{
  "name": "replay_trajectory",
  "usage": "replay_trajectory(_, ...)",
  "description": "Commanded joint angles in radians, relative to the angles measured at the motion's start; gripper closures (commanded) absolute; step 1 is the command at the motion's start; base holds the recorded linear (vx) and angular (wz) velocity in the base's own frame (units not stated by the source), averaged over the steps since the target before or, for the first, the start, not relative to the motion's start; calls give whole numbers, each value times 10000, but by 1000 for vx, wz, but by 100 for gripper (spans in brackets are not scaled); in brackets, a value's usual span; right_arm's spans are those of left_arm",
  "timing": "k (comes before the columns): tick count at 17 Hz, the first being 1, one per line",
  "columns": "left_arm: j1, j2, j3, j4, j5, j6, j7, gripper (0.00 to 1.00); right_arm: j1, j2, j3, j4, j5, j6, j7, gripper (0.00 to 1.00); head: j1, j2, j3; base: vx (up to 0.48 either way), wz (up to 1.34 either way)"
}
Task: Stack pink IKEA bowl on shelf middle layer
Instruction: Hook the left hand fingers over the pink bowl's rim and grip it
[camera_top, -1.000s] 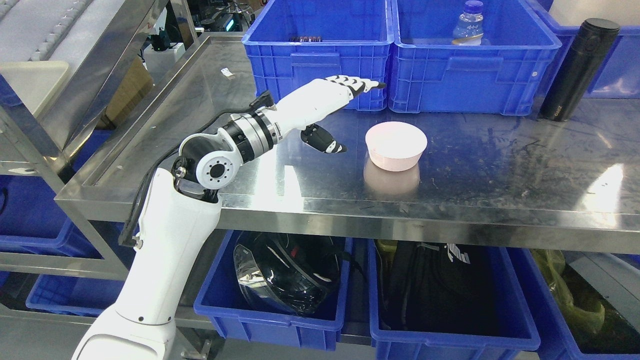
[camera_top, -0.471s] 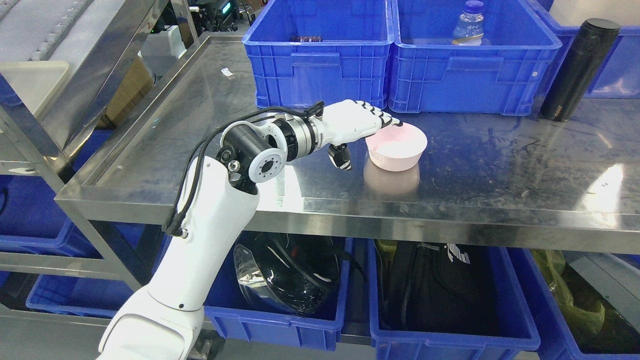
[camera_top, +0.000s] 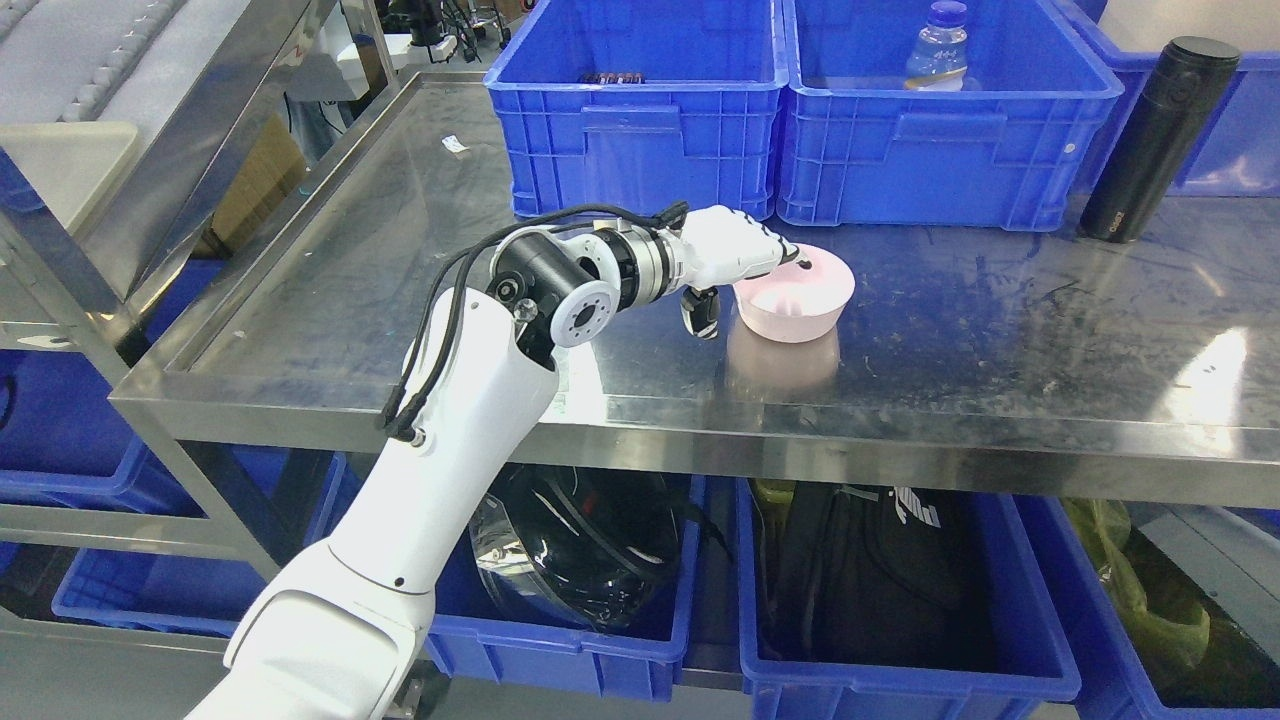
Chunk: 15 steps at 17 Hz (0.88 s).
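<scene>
A pink bowl (camera_top: 808, 300) stands upright on the steel shelf surface (camera_top: 1000, 330), a little right of the middle, in front of two blue crates. My left hand (camera_top: 750, 290) reaches in from the lower left and sits on the bowl's left rim. Its fingers (camera_top: 775, 255) are curled over the rim into the bowl, and the thumb (camera_top: 702, 315) hangs down by the outer left wall. The bowl still rests on the steel. The right arm is out of view.
Two blue crates (camera_top: 640, 110) (camera_top: 940, 140) stand right behind the bowl, the right one holding a water bottle (camera_top: 940, 45). A black flask (camera_top: 1155, 140) stands at the far right. Below are blue bins with a helmet (camera_top: 580, 550) and a black bag (camera_top: 870, 570).
My left hand came down from beside the crates to the bowl's left rim, and its fingers curled over the rim into the bowl. The bowl has not moved.
</scene>
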Motion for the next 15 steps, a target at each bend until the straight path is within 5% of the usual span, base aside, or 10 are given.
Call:
replay_trajectory(1, -440, -145, -747, 1882, 548, -94, 31, 20, 31, -175, 0, -175, 0, 5, -4, 0, 0, 0, 0, 0, 0)
replay_trajectory(10, -778, -145, -825, 2589, 795, -432, 108, 44, 46, -175, 0, -175, 0, 5, -4, 0, 0, 0, 0, 0, 0)
replay_trajectory(13, -778, -145, -764, 2605, 1009, -493, 108, 66, 46, -175, 0, -175, 0, 5, -4, 0, 0, 0, 0, 0, 0)
replay_trajectory(14, -762, -145, -673, 2620, 1420, -827, 92, 85, 46, -175, 0, -175, 0, 5, -4, 0, 0, 0, 0, 0, 0)
replay_trajectory(15, -762, -145, -520, 2620, 1682, -1104, 92, 93, 31, -175, 0, -175, 0, 5, -4, 0, 0, 0, 0, 0, 0)
